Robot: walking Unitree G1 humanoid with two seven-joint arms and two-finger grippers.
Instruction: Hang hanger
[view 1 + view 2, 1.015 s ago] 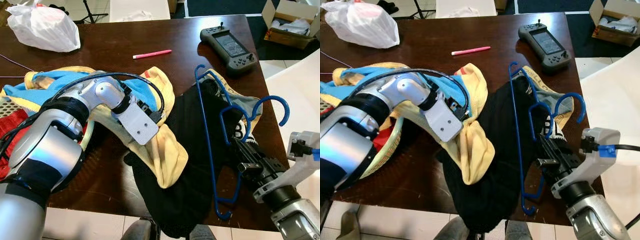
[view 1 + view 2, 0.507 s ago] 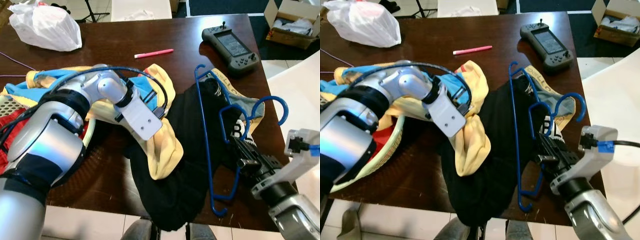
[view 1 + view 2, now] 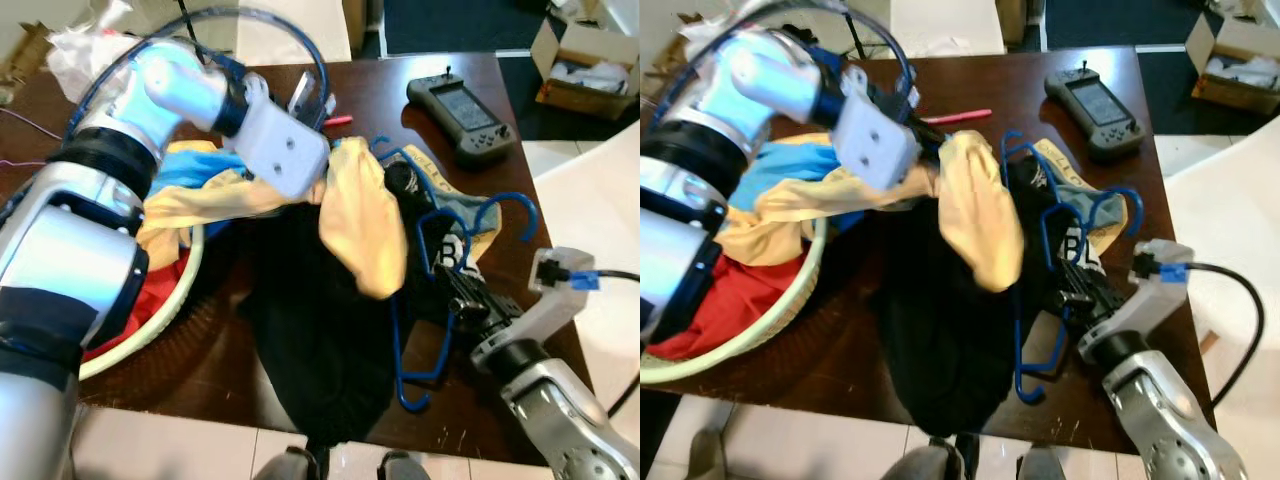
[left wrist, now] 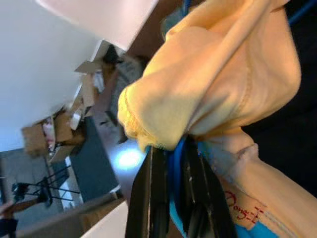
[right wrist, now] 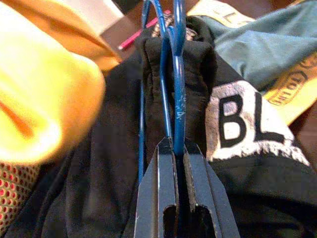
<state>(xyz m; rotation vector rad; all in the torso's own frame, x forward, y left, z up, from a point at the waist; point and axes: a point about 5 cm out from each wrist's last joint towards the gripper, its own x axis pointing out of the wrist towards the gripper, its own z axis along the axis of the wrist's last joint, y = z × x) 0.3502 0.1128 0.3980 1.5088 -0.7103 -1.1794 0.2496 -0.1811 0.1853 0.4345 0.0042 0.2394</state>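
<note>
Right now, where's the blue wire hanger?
The blue wire hanger lies on the black garment at the table's right side, pinched by the right hand, beside the lifted yellow cloth.

The brown table [image 3: 230,375] is viewed from above by both eye views, facing forward and down (nearly the same scene is shared, slightly offset sideways). The left wrist view is pressed close against yellow cloth [image 4: 218,94]. The right wrist view is aimed along its fingers, close to a blue hanger [image 5: 177,89] on black cloth [image 5: 114,163].
</note>
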